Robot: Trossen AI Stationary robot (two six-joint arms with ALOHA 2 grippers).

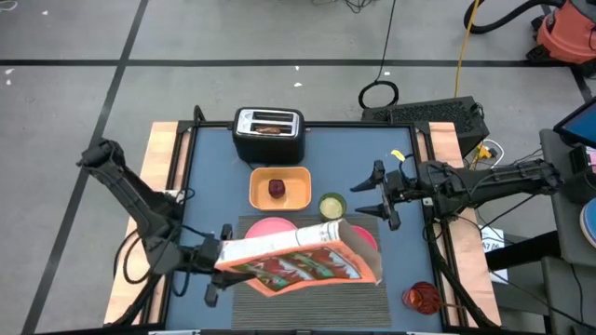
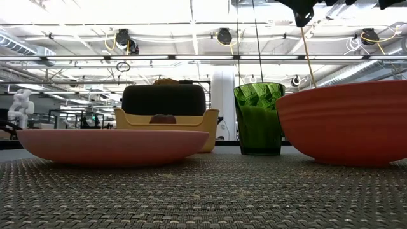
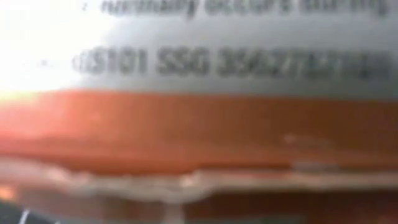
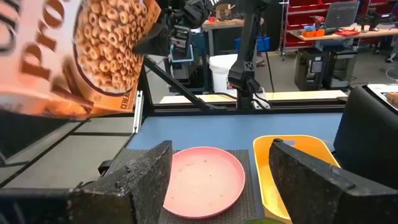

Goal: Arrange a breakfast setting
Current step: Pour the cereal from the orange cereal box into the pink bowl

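Currently, findings at this moment:

Step in hand: pouring cereal, by my judgement. The orange-red cereal box point(image 1: 303, 261) is held tipped on its side above the dark grey ribbed placemat point(image 1: 307, 302), its open end toward the pink bowl point(image 2: 346, 121).

Left gripper point(image 1: 216, 256): at the box's near end, over the mat's left edge; jaws clamped on the box. Its wrist view shows only the box's printed face close up.

Right gripper point(image 4: 214, 180): waits off the mat's right rear corner, near the green glass point(image 1: 331, 206); jaws apart, holding nothing.

Round pink plate point(image 4: 202, 180): lies on the mat, bare, partly under the box in the high view.

Bowl: on the mat at the right, mostly hidden beneath the box from above. Contents cannot be told.

Small dark-red fruit point(image 1: 277, 189): sits in the yellow tray point(image 1: 300, 177), behind the mat.

Brown toast slice point(image 1: 270, 129): in the black toaster point(image 1: 268, 140) at the table's rear.

Gold spoon: none seen; the thin line above the bowl in the low view is a cable behind it.

Next move: likely a steeper tilt with the box mouth centred over the bowl, then righting the box. Spillage onto mat or plate is the risk.
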